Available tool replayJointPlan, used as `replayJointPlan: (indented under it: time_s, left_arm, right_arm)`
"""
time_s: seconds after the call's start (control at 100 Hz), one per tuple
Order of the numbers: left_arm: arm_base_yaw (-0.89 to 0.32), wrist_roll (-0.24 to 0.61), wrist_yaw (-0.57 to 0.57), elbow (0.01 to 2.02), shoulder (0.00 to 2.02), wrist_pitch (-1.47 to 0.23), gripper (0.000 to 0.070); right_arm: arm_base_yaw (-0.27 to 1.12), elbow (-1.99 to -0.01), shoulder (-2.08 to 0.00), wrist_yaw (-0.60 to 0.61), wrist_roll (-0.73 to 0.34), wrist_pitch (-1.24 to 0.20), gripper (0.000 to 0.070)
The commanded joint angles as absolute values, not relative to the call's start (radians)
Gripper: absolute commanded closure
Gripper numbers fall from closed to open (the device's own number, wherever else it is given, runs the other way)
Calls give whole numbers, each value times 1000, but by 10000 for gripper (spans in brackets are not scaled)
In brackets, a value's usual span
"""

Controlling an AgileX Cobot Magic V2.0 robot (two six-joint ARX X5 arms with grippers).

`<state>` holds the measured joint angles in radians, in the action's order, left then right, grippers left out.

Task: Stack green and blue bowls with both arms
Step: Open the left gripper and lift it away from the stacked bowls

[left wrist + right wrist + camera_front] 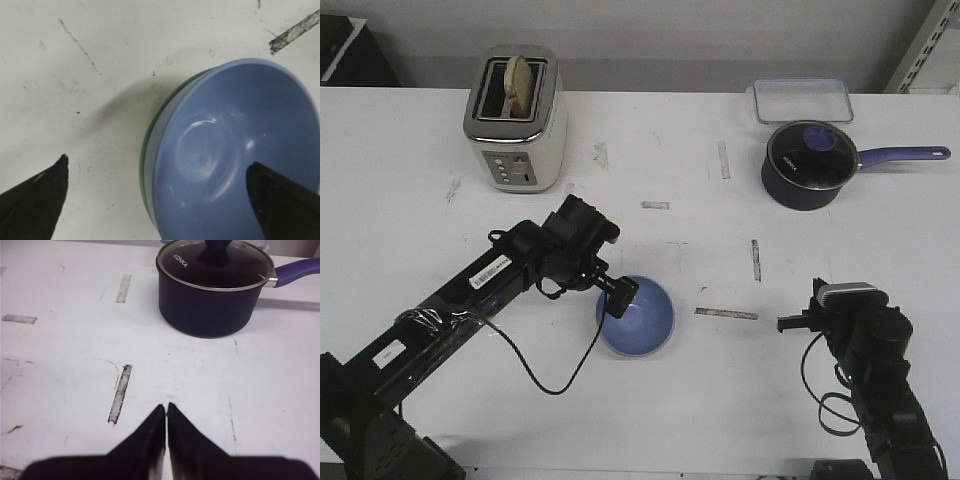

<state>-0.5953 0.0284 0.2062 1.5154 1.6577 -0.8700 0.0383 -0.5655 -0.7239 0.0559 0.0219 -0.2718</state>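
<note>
The white tabletop (410,150) carries everything here. Toaster (515,120) sits toward the far left edge with a slice of bread (522,82) poking up, the navy saucepan (812,165) with its glass lid sits toward the far right, and a clear lidded container (802,100) lies just behind it. All well apart from the action!

Left arm (470,290) reaches in toward the middle of the near edge, and there's the stack: the blue bowl (240,155) sits nested inside the green bowl (146,150), of which only a thin green rim peeks out. The left gripper (160,195) is spread wide, one finger out over bare tabletop, the other low over or inside the blue bowl's basin, and nothing is pinched between them. I cannot tell if that finger touches the bowl.

The right gripper (166,427) hangs near the near right corner, fingers pressed together, carrying nothing, pointed toward the saucepan.

So the stacking looks done, by my read, and the danger now is the exit. If the left gripper pulls sideways instead of lifting, that inner finger could hook the blue rim, tip the bowl out or drag the whole stack toward the near edge. The loose cable (545,375) trailing beside the bowls could also snag the rim.
</note>
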Motion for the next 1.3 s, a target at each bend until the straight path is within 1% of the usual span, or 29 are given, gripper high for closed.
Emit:
replayJointPlan:
  time_s: [0.0, 0.05, 0.09, 0.13, 0.14, 0.17, 0.23, 0.24, 0.32, 0.35, 0.41, 0.58, 0.68, 0.78, 0.98, 1.17, 1.29]
  left_arm:
    - [-601, 40, 205, 1586, 1674, -889, 13]
    - [-601, 37, 194, 1624, 1674, -911, 23]
    - [-598, 35, 175, 1662, 1674, -930, 65]
    - [-593, 27, 144, 1705, 1674, -953, 163]
    - [-593, 25, 139, 1710, 1674, -956, 176]
    - [-591, 13, 115, 1739, 1674, -973, 257]
    - [-587, -17, 66, 1798, 1674, -1006, 433]
    - [-585, -22, 54, 1812, 1674, -1014, 477]
    - [-572, -38, 2, 1884, 1674, -1050, 645]
    - [-564, -37, -11, 1906, 1673, -1061, 674]
    - [-548, -37, -28, 1934, 1666, -1074, 700]
    - [-442, -22, -30, 1925, 1616, -1077, 700]
    - [-367, -13, -30, 1879, 1571, -1054, 700]
    - [-295, -11, -30, 1792, 1509, -1001, 700]
    - [-198, -7, -30, 1507, 1318, -807, 699]
    - [-161, -6, -30, 1158, 1087, -535, 699]
    - [-147, 17, -30, 933, 931, -360, 699]
  right_arm:
    - [40, -573, -728, 56, 27, -263, 700]
    - [40, -573, -728, 56, 27, -262, 700]
    - [40, -573, -728, 56, 27, -262, 700]
    - [40, -573, -728, 56, 27, -263, 700]
    - [40, -573, -728, 56, 27, -263, 700]
    - [40, -573, -728, 56, 27, -263, 700]
    - [40, -573, -728, 56, 27, -263, 700]
    - [40, -573, -728, 56, 27, -263, 700]
    - [40, -573, -728, 56, 27, -262, 700]
    - [40, -573, -728, 56, 27, -262, 700]
    - [40, -573, -728, 56, 27, -262, 700]
    - [40, -573, -728, 56, 27, -262, 700]
    - [40, -573, -728, 55, 27, -262, 700]
    - [40, -573, -728, 55, 27, -262, 700]
    - [40, -573, -728, 55, 27, -262, 700]
    - [40, -573, -726, 55, 22, -266, 700]
    - [40, -573, -703, 54, 23, -291, 700]
